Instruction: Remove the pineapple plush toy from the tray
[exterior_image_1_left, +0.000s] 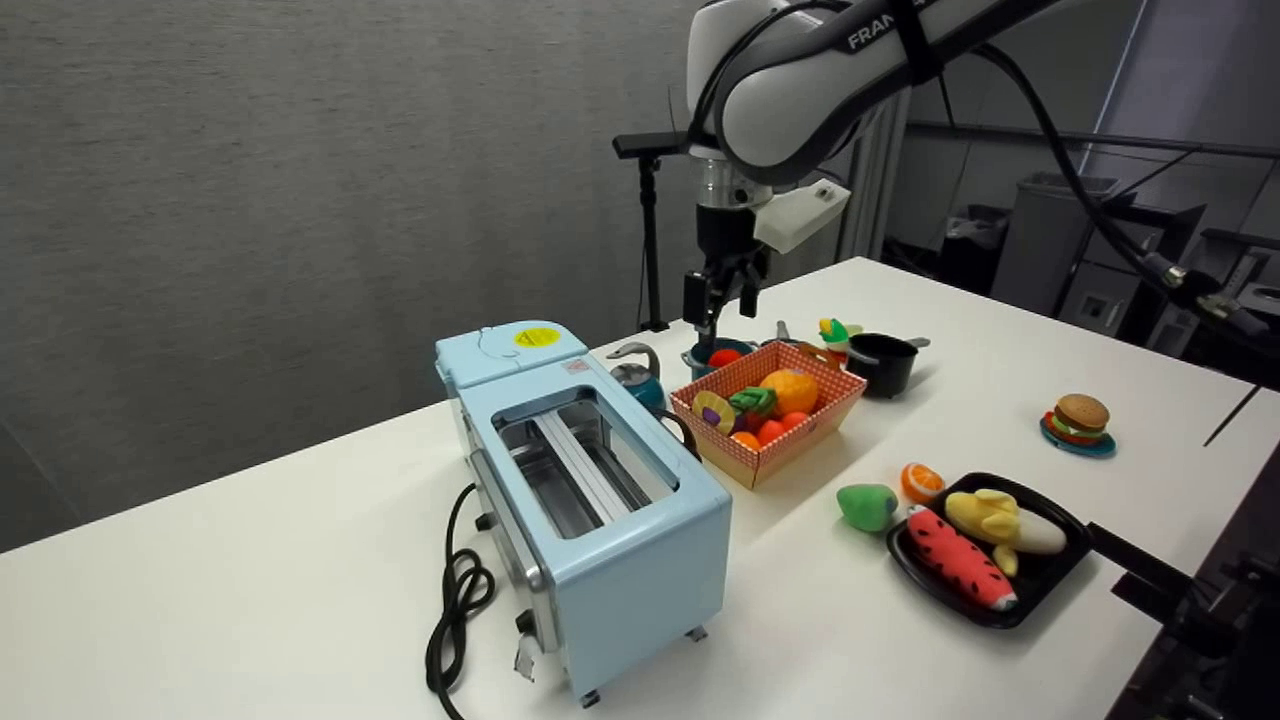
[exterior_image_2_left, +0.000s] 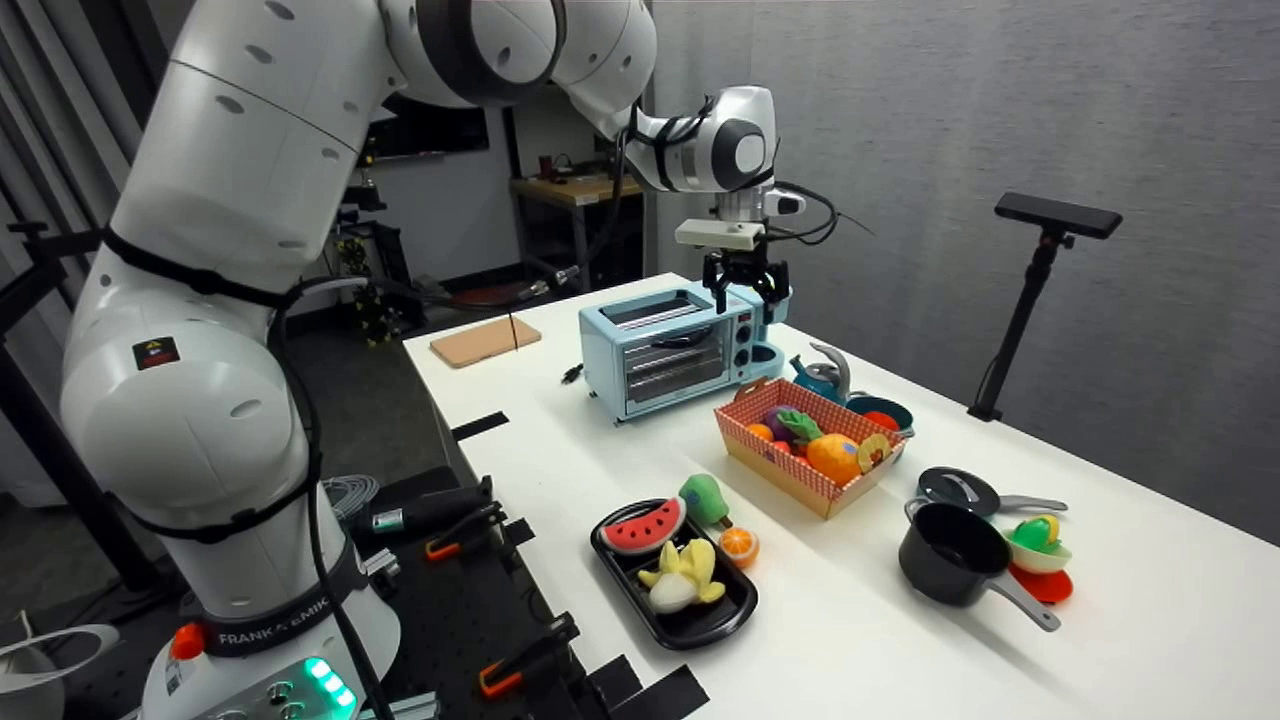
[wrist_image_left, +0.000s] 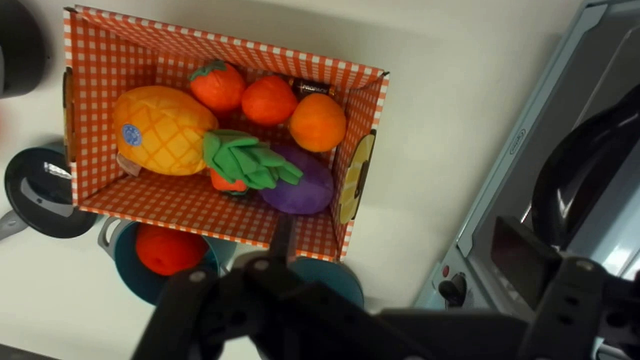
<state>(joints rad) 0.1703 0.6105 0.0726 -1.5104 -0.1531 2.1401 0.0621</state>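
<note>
The pineapple plush toy (wrist_image_left: 162, 131), yellow-orange with a green leafy top, lies on its side in the orange checkered tray (wrist_image_left: 225, 44). Its leaves rest over a purple toy (wrist_image_left: 305, 192). Red and orange toy foods lie beside it. In both exterior views the pineapple plush toy (exterior_image_1_left: 792, 388) (exterior_image_2_left: 835, 458) shows inside the tray (exterior_image_1_left: 800, 442) (exterior_image_2_left: 775, 478). My gripper (wrist_image_left: 397, 240) is open and empty. In the exterior views it (exterior_image_1_left: 722, 298) (exterior_image_2_left: 746, 298) hangs above the table, higher than the tray. In the wrist view one finger overlaps the tray's edge and the other overlaps the toaster.
A light-blue toaster (exterior_image_1_left: 640, 600) (exterior_image_2_left: 604, 365) stands next to the tray. A teal pot (exterior_image_2_left: 890, 412) with a red toy and a kettle (exterior_image_2_left: 822, 378) stand behind it. A black pot (exterior_image_1_left: 882, 368), a lid (wrist_image_left: 50, 200) and a black tray (exterior_image_2_left: 700, 628) with toy foods lie around.
</note>
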